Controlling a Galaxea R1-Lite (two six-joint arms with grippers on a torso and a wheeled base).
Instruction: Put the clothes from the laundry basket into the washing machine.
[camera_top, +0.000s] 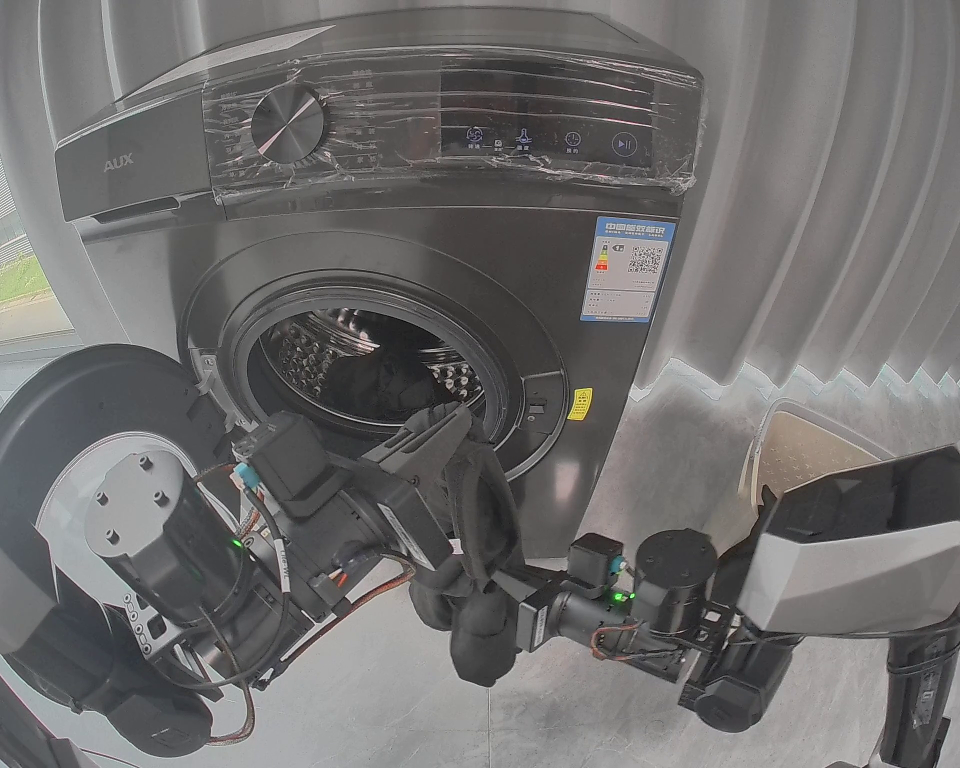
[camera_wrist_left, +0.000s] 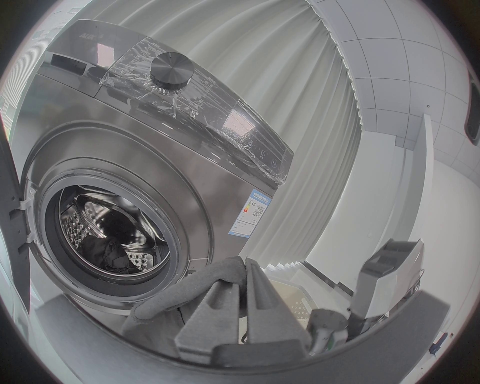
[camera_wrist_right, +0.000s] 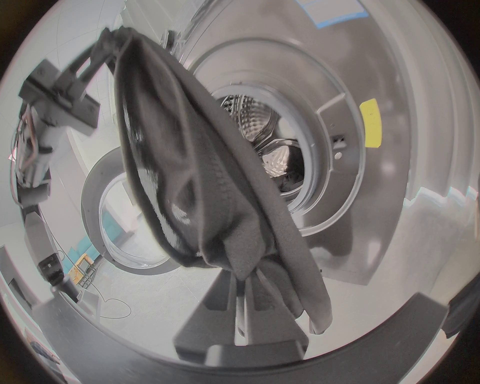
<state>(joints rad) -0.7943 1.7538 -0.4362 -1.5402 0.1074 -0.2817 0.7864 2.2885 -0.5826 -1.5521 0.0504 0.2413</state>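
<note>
I've got the dark grey fleece garment (camera_top: 480, 560) hanging just in front of the grey front-loading washing machine (camera_top: 400, 250), outside its open port. My left end effector (camera_wrist_left: 245, 270) is clenched on its top edge and my right end effector (camera_wrist_right: 245, 280) is clamped on the lower bunch. A dark cloth bundle (camera_top: 385, 385) already lies inside the machine. The white plastic laundry basket (camera_top: 800, 450) beside the machine still has dark cloth in it, so this isn't the last piece.

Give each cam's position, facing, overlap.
Head view: on the head, looking down at the washing machine; both arms, left gripper and right gripper holding a dark garment.
Left wrist view: on the left wrist, looking past its gripper toward the open drum.
Right wrist view: on the right wrist, past its gripper, garment ahead, drum behind.
Both wrist views share the drum.
</note>
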